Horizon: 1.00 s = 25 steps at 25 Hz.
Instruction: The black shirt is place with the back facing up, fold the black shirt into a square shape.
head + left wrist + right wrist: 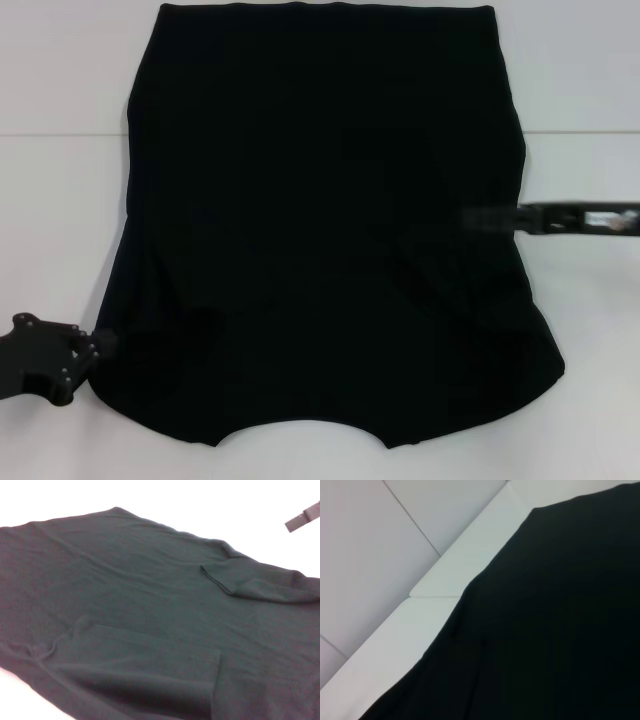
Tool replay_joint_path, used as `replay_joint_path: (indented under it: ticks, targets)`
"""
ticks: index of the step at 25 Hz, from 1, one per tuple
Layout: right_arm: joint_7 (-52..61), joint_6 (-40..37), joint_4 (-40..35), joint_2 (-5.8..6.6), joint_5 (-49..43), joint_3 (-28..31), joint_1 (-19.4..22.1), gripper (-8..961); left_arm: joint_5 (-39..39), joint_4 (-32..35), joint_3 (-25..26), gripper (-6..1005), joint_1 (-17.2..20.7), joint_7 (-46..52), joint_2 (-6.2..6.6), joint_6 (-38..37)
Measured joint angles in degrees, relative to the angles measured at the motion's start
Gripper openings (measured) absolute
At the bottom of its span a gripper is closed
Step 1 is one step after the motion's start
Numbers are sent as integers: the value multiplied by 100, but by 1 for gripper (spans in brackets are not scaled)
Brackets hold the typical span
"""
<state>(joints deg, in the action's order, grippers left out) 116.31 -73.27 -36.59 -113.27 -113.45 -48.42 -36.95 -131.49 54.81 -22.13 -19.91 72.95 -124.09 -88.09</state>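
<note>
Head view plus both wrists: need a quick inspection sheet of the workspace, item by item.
Surface: white table, a seam line running across it.
Job's things: black shirt spread flat, both sleeves folded inward onto the body, collar at the near edge.
Clutter: nothing seen.
Grippers: left end effector at the shirt's near left corner; right end effector at the shirt's right edge, about midway along.
Cables: nothing seen.
Surroundings: pale tiled floor beyond the table edge in the right wrist view.
</note>
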Motion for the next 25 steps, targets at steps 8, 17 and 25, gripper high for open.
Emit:
replay_joint_path:
  ticks: [8,17,25]
  targets:
    - [335,-295,39,520,-122,97,544,794,2,-254,254,5,44,-60,4,40]
    - [577,-607,84,667,-753,416,755,796,81,-372,389,5,39,-152,7,32]
    - [683,-784,138,541,-1312,435,581,796,208,-411,394,6,25,-183,7,77]
